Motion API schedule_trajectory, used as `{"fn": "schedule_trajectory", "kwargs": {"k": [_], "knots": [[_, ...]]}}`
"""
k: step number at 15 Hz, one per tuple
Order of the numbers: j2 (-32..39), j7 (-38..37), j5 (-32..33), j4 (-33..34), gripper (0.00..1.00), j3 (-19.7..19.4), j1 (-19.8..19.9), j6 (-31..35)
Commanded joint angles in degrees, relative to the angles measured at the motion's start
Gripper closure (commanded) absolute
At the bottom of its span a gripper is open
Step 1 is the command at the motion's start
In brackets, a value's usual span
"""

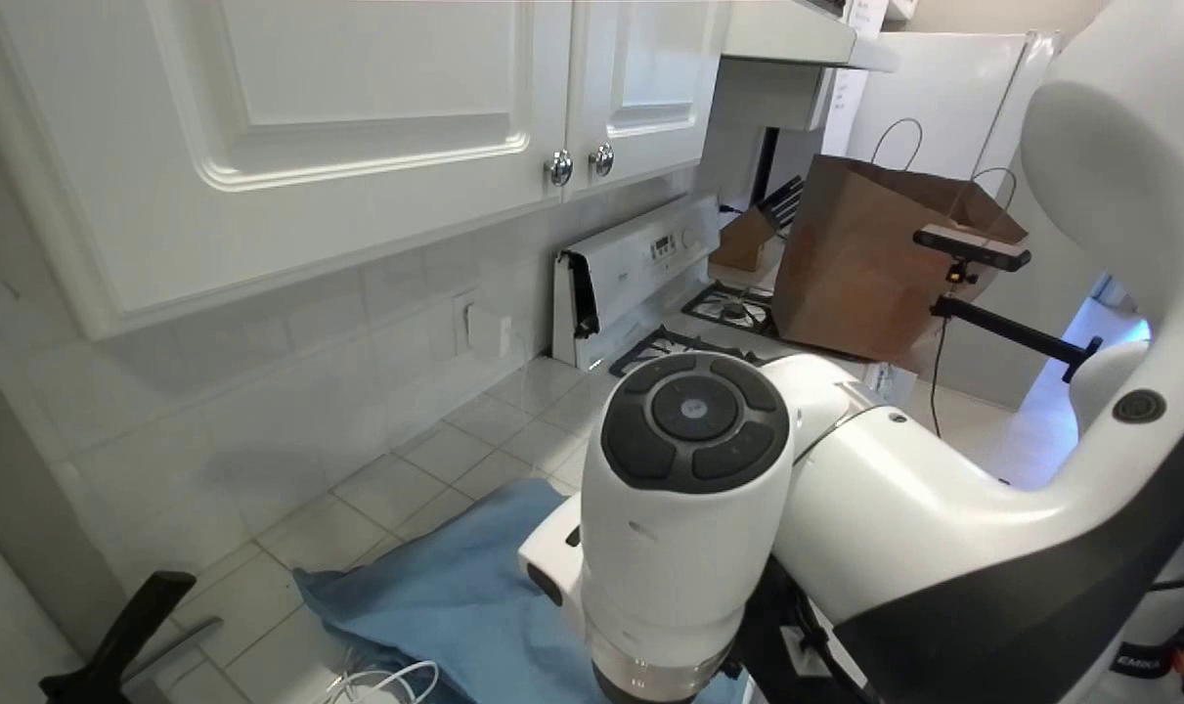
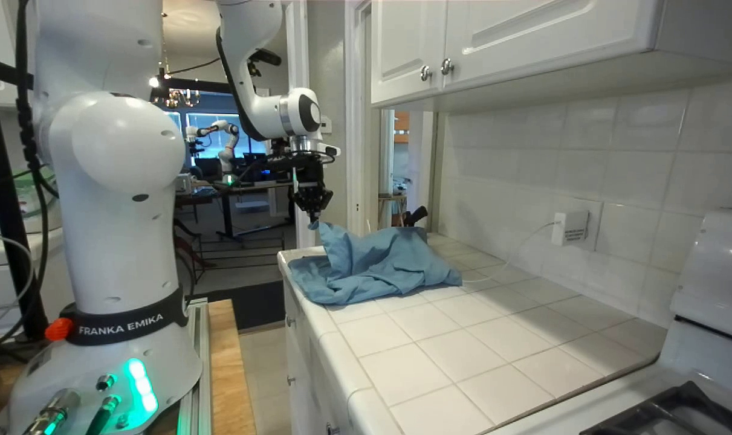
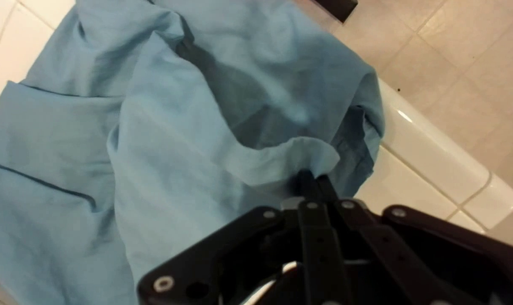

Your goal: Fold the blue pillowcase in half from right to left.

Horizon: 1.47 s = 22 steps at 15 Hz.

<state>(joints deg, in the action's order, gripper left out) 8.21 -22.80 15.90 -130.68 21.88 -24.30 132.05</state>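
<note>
The blue pillowcase (image 2: 384,263) lies bunched and wrinkled on the white tiled counter, by its end and front edge. It also shows in an exterior view (image 1: 474,596), partly hidden by the arm, and it fills much of the wrist view (image 3: 167,140). My gripper (image 2: 313,219) is above the pillowcase near the counter's front edge. Its fingers (image 3: 316,176) are closed together on an edge of the cloth. That pinched part is lifted into a peak above the counter, and the rest lies in folds below. The fingertips are hidden in an exterior view behind the wrist.
The counter (image 2: 462,356) runs to a stove (image 2: 662,411). A white cable (image 1: 386,680) lies by the cloth and leads to a wall plug (image 2: 570,228). A black-handled tool (image 1: 122,636) lies near the wall end. Cabinets (image 1: 357,108) hang above. A paper bag (image 1: 865,264) stands on the stove.
</note>
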Motion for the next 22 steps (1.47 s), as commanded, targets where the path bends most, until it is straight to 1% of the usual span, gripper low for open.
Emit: {"fn": "schedule_trajectory", "kwargs": {"k": [1, 8, 11, 13, 14, 15, 17, 21, 22], "knots": [[3.8, -4.9, 1.6, -1.1, 1.0, -1.0, -1.8, 6.7], [9.9, -8.9, 2.0, -4.2, 1.0, -4.8, -5.6, 20.4], [12.5, -10.0, 2.1, -4.8, 1.0, -7.5, -8.4, 26.5], [12.6, -9.9, 1.6, -5.0, 0.98, -9.3, -10.6, 27.9], [11.8, -9.3, 1.3, -4.7, 0.73, -9.9, -11.7, 26.6], [10.3, -8.9, 0.8, -4.3, 0.73, -10.1, -12.7, 23.2], [7.6, -8.6, 0.3, -3.2, 0.63, -9.8, -14.2, 17.3], [1.9, -8.5, -3.8, 0.1, 0.34, -5.0, -14.6, 4.6], [0.5, -9.6, -3.9, 0.6, 0.27, -4.2, -14.8, 1.6]]}}
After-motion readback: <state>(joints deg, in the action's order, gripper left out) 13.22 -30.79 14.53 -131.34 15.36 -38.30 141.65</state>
